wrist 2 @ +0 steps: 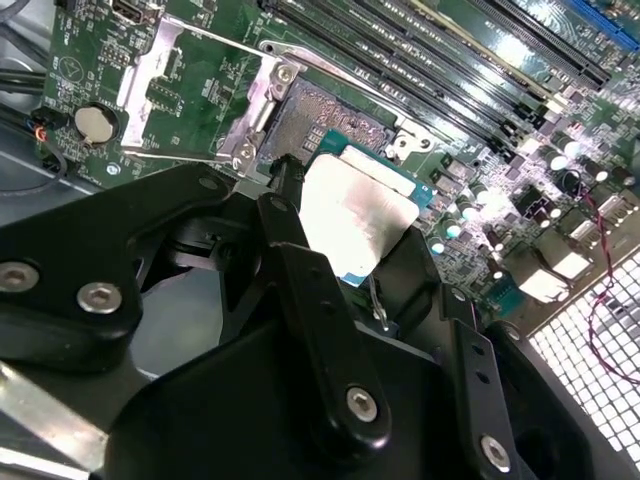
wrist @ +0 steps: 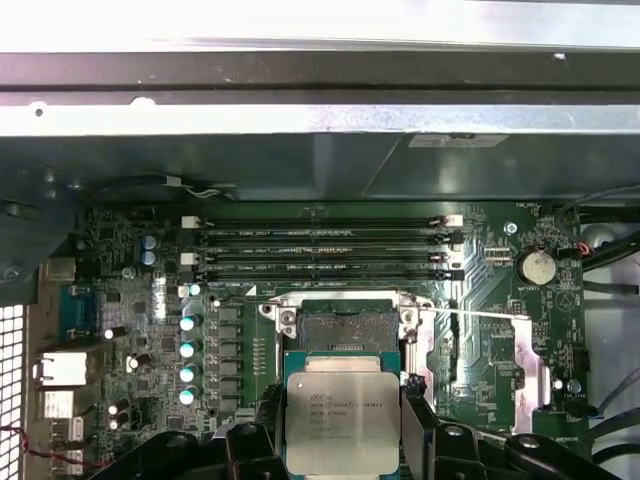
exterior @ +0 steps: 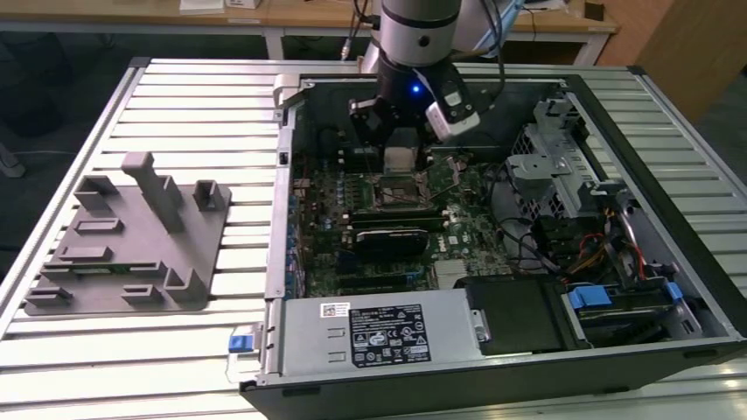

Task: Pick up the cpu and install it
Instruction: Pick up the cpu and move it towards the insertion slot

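The cpu (wrist: 343, 420), a flat square chip with a silver top and green edge, sits between the black fingers (wrist: 418, 430) of my gripper (wrist: 343, 432), which is shut on its sides. It hangs a little above the motherboard, just short of the open socket (wrist: 340, 326), whose dark contact field lies bare. In the second wrist view the cpu (wrist 2: 355, 215) is tilted beside the socket (wrist 2: 325, 118), with my gripper (wrist 2: 357, 228) around it. The exterior view has my gripper (exterior: 401, 159) low inside the computer case over the socket (exterior: 397, 188).
The socket's metal load plate (wrist 2: 175, 85) is swung open to one side. Memory slots (wrist: 320, 250) and a coin battery (wrist: 537, 266) flank the socket. A grey fixture tray (exterior: 129, 245) lies on the slatted table at the exterior view's left. The power supply (exterior: 373, 337) fills the case's near end.
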Controlling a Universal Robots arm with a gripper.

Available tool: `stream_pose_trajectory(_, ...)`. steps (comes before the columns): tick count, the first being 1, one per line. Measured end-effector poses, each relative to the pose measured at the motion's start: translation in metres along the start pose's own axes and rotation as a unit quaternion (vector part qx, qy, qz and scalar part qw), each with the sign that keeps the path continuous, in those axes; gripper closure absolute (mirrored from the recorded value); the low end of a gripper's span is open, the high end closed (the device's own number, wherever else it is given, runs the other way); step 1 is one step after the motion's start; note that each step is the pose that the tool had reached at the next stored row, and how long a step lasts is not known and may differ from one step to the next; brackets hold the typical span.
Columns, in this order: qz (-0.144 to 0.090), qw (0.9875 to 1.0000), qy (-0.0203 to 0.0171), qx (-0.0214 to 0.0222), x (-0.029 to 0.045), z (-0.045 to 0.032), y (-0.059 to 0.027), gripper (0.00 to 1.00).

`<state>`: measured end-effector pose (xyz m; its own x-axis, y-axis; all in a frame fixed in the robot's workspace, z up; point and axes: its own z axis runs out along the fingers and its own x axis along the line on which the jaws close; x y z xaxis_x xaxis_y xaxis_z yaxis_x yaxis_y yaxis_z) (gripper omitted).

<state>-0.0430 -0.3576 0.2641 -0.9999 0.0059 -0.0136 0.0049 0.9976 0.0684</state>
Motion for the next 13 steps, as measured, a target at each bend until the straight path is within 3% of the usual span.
stream_pose_trajectory(2, 0.004, 1.0, -0.0017, 0.0013, 0.0001, 0.0009, 0.0, 0.45)
stream_pose_trajectory(4, 0.006, 1.0, -0.0057, 0.0042, 0.0001, 0.0015, -0.0001, 0.45)
stream_pose_trajectory(6, 0.007, 0.9999, -0.0136, 0.0077, 0.0004, 0.0022, -0.0002, 0.45)
stream_pose_trajectory(8, 0.007, 0.9997, -0.0198, 0.0081, 0.0012, 0.0032, -0.0003, 0.45)
stream_pose_trajectory(10, 0.007, 0.9997, -0.0227, 0.0081, 0.0032, 0.004, -0.0003, 0.45)
stream_pose_trajectory(13, 0.009, 0.9996, -0.0238, 0.008, 0.0055, 0.0058, -0.0004, 0.45)
